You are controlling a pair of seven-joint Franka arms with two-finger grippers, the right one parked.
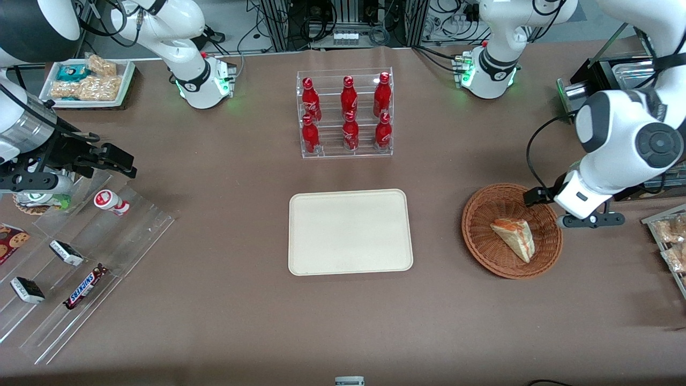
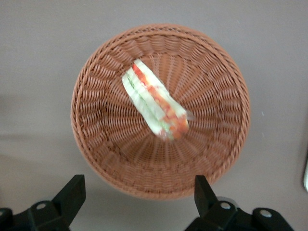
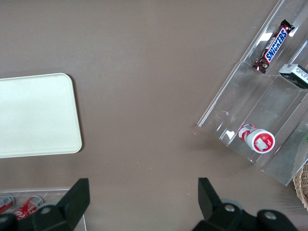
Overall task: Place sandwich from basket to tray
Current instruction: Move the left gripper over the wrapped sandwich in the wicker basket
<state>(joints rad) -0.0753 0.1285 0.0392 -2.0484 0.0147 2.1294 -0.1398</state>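
The sandwich (image 1: 514, 237) is a pale wedge with orange-red filling, lying in the round reddish-brown wicker basket (image 1: 478, 214) toward the working arm's end of the table. The left wrist view looks down on the sandwich (image 2: 154, 103) lying across the middle of the basket (image 2: 96, 139). My left gripper (image 1: 584, 219) hangs above the table just beside the basket's rim; in the left wrist view the gripper (image 2: 138, 185) is open wide and empty, with the sandwich apart from its fingers. The cream tray (image 1: 351, 231) lies bare in the table's middle and also shows in the right wrist view (image 3: 33, 115).
A clear rack of red cola bottles (image 1: 345, 112) stands farther from the front camera than the tray. An acrylic tiered rack (image 1: 134, 225) with a Snickers bar (image 1: 86, 287) and a small bottle (image 1: 111, 202) sits at the parked arm's end. Snack packs (image 1: 670, 236) lie near the basket.
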